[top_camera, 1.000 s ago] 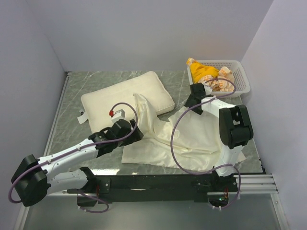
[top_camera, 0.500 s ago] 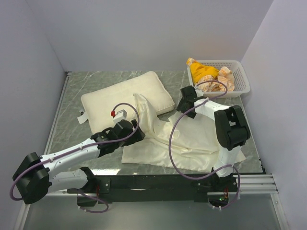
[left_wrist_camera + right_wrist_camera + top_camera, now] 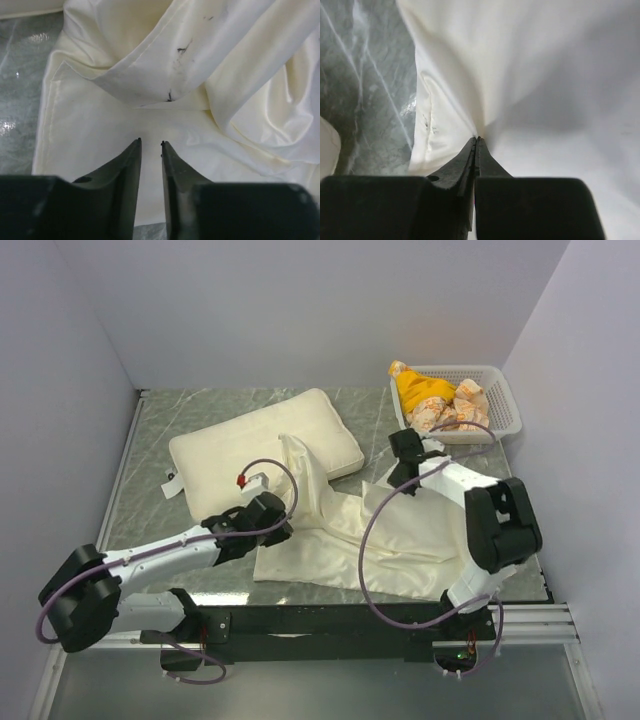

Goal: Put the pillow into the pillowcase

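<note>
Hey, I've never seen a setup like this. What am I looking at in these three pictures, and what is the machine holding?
This is a robot: a left arm and a right arm bolted at the near edge of a table, each ending in a two-finger gripper. The wide picture looks down from above and behind them. The other two come from a camera on each wrist, so its dark fingers show at the bottom. On the table lie a plump cream pillow, a limp wrinkled pillowcase touching it, and a white basket of yellow and patterned items. The right gripper is shut and seems to pinch a fold of the pillowcase. The left gripper hangs over the pillowcase, jaws slightly apart, nothing between them.
</note>
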`<state>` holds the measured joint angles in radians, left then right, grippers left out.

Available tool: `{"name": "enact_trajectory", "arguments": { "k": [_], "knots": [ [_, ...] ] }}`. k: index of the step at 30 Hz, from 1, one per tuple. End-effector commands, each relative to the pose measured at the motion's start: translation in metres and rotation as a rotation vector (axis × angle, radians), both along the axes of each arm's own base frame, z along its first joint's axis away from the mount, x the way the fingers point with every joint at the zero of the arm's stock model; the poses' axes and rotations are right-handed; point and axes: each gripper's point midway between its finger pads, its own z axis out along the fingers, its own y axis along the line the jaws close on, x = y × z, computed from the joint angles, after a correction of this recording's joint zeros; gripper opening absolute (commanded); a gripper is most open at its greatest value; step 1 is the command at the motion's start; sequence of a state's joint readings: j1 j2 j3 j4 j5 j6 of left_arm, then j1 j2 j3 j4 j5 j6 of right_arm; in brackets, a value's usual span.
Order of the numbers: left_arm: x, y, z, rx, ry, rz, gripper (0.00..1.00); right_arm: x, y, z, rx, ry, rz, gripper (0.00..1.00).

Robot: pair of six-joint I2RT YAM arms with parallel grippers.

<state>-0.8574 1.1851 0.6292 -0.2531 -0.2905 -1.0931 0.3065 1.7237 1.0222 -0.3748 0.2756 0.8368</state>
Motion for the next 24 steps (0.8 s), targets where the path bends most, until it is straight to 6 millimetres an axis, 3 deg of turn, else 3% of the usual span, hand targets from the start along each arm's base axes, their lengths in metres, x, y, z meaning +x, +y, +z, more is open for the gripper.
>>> {"name": "enact_trajectory", "arguments": {
  "k": [1, 7, 12, 16, 19, 21, 24],
  "knots": [
    [0.002, -0.005, -0.019, 0.041, -0.001, 0.004, 0.19, -0.005, -0.049, 0.044, -0.083, -0.079, -0.166, 0.0],
    [0.0, -0.019, -0.059, 0.145, 0.042, -0.014, 0.04, -0.021, -0.105, 0.054, -0.15, -0.067, -0.315, 0.0],
    [-0.011, -0.045, -0.085, 0.198, 0.079, -0.082, 0.01, -0.039, -0.16, 0.056, -0.194, -0.01, -0.488, 0.0],
    [-0.025, -0.073, -0.09, 0.192, 0.088, -0.151, 0.01, -0.049, -0.194, 0.07, -0.263, 0.003, -0.612, 0.0],
    [-0.046, -0.104, -0.087, 0.167, 0.094, -0.225, 0.01, -0.052, -0.213, 0.086, -0.295, -0.007, -0.693, 0.0],
    [-0.054, -0.119, -0.084, 0.137, 0.098, -0.244, 0.01, -0.048, -0.218, 0.095, -0.297, -0.024, -0.713, 0.07],
    [-0.07, -0.133, -0.077, 0.091, 0.108, -0.282, 0.01, -0.037, -0.219, 0.104, -0.28, -0.037, -0.699, 0.27]
  ]
}}
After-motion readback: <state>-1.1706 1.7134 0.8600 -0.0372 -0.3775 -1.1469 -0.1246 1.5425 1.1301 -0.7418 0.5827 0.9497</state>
